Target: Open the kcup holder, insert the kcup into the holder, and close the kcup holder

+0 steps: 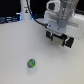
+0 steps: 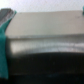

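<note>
The kcup (image 1: 31, 63) is a tiny round pod with a green top. It stands alone on the white table toward the front of the exterior view. My gripper (image 1: 58, 38) hangs at the exterior view's upper right, well away from the kcup. Its two dark fingertips are spread apart with nothing between them. The kcup holder does not show plainly in the exterior view. In the wrist view a broad, blurred dark-grey surface (image 2: 45, 55) with a paler band above it fills the picture very close up. I cannot tell whether it is the holder.
The white table (image 1: 15, 45) spreads across the exterior view. A slim white post (image 1: 25, 9) and dark cables stand at the back on the exterior view's left. A teal edge (image 2: 4, 45) shows at one side of the wrist view.
</note>
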Available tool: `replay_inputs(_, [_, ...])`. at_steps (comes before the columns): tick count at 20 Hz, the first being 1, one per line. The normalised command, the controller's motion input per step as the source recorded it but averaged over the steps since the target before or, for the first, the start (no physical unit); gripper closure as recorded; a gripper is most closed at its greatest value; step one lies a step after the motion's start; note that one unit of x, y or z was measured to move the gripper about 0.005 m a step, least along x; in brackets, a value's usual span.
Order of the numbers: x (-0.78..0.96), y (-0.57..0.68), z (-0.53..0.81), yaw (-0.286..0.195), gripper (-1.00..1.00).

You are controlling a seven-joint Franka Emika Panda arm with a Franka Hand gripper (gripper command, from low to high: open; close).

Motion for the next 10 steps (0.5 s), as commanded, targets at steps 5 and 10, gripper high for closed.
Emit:
replay_inputs(5, [0.40, -0.44, 0.28, -0.102, -1.00])
replay_inputs(10, [0.35, -0.62, 0.23, -0.130, -1.00])
